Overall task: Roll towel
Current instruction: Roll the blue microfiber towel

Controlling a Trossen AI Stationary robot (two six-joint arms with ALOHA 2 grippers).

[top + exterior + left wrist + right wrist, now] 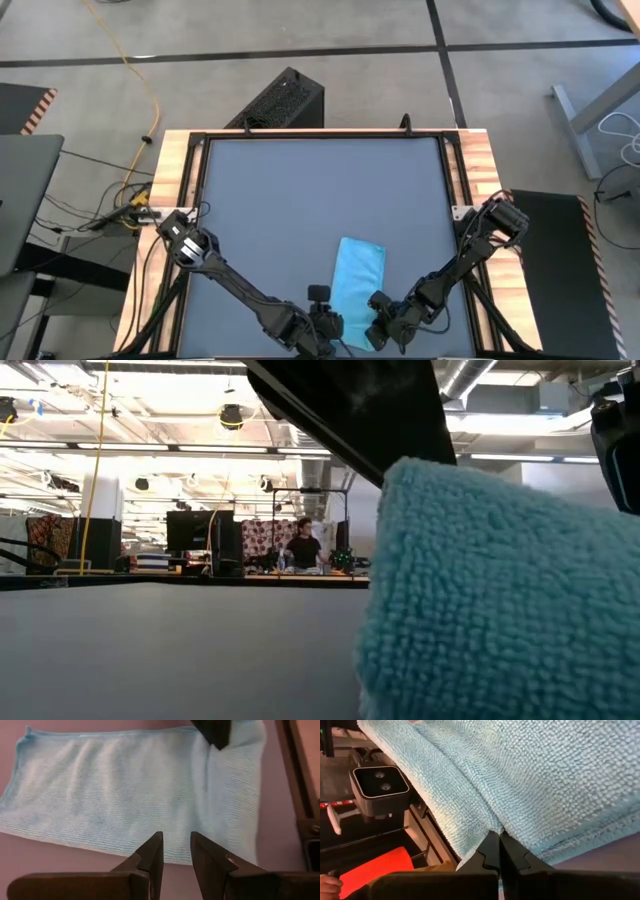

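Observation:
The sky-blue towel (pixel 360 272) lies lengthwise near the table's near edge, its far part flat on the dark grey tabletop (pixel 300 200). Its near end is raised and fills the right of the low view (pixel 500 590). My right gripper (pixel 384 324) is at the towel's near right corner, shut on the cloth (pixel 498 834). My left gripper (pixel 326 322) stands at the towel's left long edge near the same end. Its fingers (pixel 176 840) are a narrow gap apart over that edge, with nothing seen between them. Whether the tips touch the cloth I cannot tell. My right gripper pinches a puckered bit of the towel (pixel 495 820) between its two fingertips, at the near end's right side. The fingers slant down from the table's right near side. The cloth rises in folds around the tips, and this end is lifted while the far part lies on the table.
Wooden rails (pixel 180 200) frame the tabletop on the left and right. A black box (pixel 280 100) stands beyond the far edge. The low camera's housing (pixel 380 785) sits just past the near edge, close to the left gripper. A person (pixel 302 545) is far off in the room.

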